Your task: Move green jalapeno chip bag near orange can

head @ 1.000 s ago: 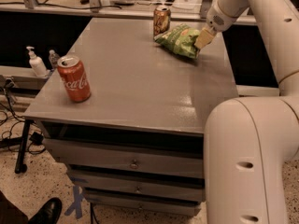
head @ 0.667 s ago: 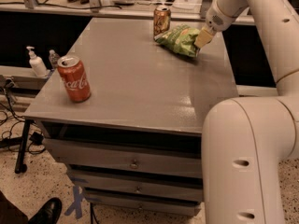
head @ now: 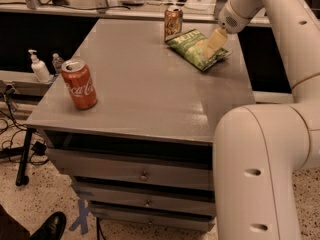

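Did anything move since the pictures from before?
Yes, the pincer opened wide and the chip bag spread out. The pincer is down at the right end of the chip bag, just as before. The bag lies right beside the orange can, and the red can stands at the front left of the table, same as earlier.

One brand name can be read
The red can [head: 79, 85] bears white "Coca-Cola" script. The white block letters on the green jalapeno chip bag [head: 187, 45] and the dark marks on the orange can [head: 173, 23] cannot be made out. The gripper [head: 212, 43] is at the bag's right part.
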Tool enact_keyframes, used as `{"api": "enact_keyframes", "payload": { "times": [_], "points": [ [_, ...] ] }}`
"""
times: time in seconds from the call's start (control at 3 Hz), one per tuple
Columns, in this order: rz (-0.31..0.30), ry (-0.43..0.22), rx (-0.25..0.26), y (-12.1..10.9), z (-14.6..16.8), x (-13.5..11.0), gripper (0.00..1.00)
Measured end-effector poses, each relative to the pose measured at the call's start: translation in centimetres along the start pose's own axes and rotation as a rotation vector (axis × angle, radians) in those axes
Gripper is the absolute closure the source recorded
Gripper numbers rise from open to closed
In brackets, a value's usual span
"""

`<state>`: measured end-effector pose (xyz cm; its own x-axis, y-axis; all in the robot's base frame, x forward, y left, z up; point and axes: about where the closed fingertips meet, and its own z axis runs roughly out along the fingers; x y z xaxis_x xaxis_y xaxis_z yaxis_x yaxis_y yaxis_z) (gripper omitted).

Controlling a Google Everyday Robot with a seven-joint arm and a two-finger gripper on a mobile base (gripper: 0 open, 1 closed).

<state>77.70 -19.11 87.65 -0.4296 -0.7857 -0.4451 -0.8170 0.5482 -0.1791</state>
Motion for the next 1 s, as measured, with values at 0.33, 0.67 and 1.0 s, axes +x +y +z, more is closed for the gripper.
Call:
{"api": "enact_keyframes", "payload": {
  "times": [0.33,0.67,1.0],
  "points": [
    [0.013,-0.027,-0.006,0.2,-1.3,0.3,0.0],
    [0.056,-0.091,0.011,0.0,-4.7,1.2,0.0],
    [0.108,-0.191,0.048,0.1,-9.3,2.7,0.0]
  ]
}}
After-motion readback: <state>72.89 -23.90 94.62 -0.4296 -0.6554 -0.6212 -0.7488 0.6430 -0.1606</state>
